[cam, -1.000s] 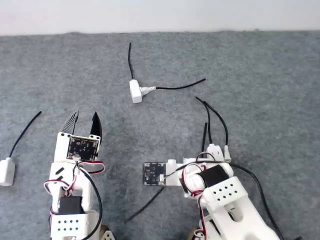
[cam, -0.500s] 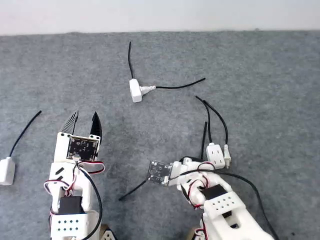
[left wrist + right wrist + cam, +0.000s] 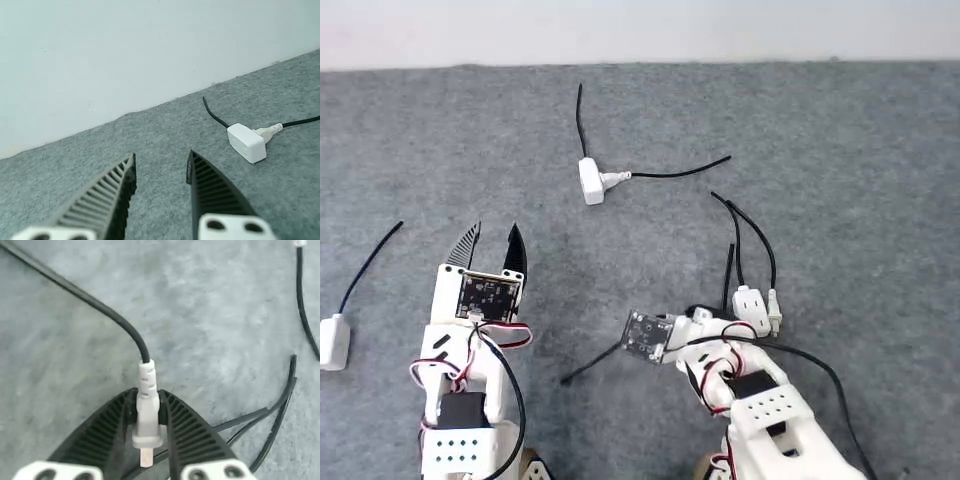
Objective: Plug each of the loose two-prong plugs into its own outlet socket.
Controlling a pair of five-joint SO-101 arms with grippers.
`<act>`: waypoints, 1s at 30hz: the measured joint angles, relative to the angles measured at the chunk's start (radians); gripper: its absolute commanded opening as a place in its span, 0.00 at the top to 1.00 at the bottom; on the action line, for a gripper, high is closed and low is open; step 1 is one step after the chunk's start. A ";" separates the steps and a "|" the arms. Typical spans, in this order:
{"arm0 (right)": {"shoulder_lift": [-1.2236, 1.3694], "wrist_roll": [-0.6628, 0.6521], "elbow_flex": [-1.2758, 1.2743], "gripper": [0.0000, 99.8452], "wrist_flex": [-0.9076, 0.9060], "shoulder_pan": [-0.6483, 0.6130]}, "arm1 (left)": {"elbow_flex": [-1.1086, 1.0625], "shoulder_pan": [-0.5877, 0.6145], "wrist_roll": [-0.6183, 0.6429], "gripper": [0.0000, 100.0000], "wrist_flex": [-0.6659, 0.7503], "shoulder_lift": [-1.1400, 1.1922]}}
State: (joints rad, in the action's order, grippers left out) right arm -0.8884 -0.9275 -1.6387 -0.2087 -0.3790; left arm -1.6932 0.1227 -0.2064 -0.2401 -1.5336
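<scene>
My right gripper (image 3: 146, 393) is shut on a white two-prong plug (image 3: 146, 415), prongs pointing back toward the wrist, and its black cord (image 3: 100, 307) trails over the carpet. In the high view that cord (image 3: 588, 366) runs out to the left from under the right arm. A white socket (image 3: 752, 309) lies just right of that arm with another plug (image 3: 775, 312) beside it. At the far middle lies a second socket (image 3: 590, 182) (image 3: 246, 143) with a plug (image 3: 613, 180) (image 3: 267, 131) against its long side. My left gripper (image 3: 490, 245) (image 3: 160, 170) stands open, well short of it.
A third white socket (image 3: 332, 342) with a black cord (image 3: 370, 265) lies at the left edge. Several black cords (image 3: 740, 235) cross the grey carpet (image 3: 860, 160) beyond the right arm. A pale wall (image 3: 150, 45) closes the far side.
The right arm has turned with the plug, swinging the cord's loose end left and up. The socket beside it is now uncovered. The left arm has kept still.
</scene>
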 measured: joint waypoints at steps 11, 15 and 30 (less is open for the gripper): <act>0.000 0.069 -0.009 0.99 0.068 0.034 | 0.000 -0.005 0.000 0.84 0.000 0.000; 0.000 0.100 -0.009 0.99 0.068 0.038 | 0.000 -0.005 0.000 0.84 0.000 0.000; 0.000 0.101 -0.011 0.99 0.068 0.038 | 0.000 -0.005 0.000 0.84 0.000 0.000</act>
State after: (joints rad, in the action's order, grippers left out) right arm -0.8884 -0.8263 -1.6494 -0.1412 -0.3406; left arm -1.6932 0.1181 -0.2064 -0.2401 -1.5336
